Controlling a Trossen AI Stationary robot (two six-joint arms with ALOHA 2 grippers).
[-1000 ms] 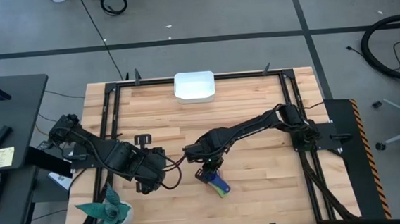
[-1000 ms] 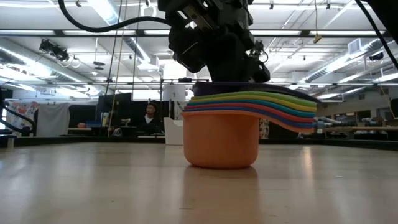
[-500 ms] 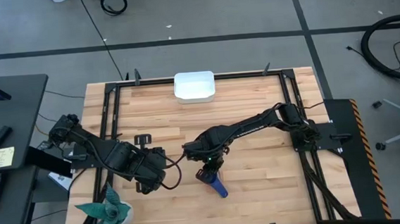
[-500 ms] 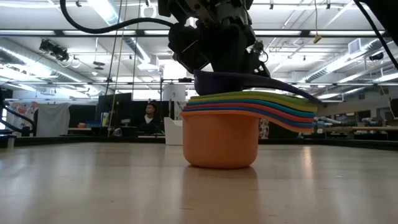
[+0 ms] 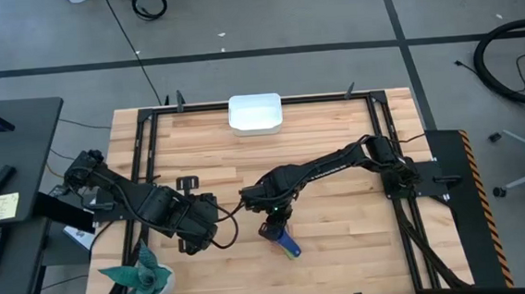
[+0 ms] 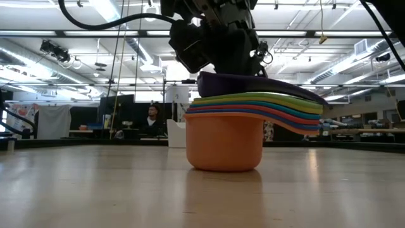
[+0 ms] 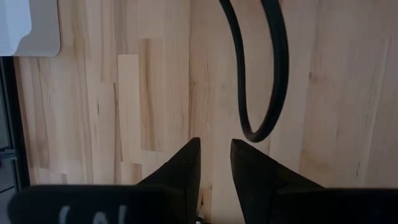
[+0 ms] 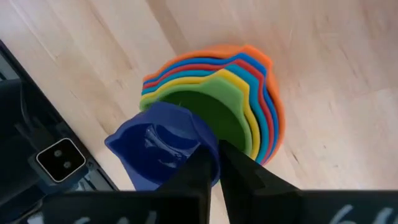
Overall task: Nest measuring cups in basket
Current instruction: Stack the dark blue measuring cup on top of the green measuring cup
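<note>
Right gripper (image 8: 214,163) pinches the dark blue cup (image 8: 163,144) by its rim, held tilted just above the green cup (image 8: 214,115) topping the nested stack (image 6: 253,130), near the table's (image 5: 335,123) front middle. Left gripper (image 7: 214,158) is held high at the left of the table, fingers nearly closed on nothing. White basket (image 5: 255,113) sits at the far edge, well apart from the stack. Teal plant toy (image 5: 142,278) at front left.
</note>
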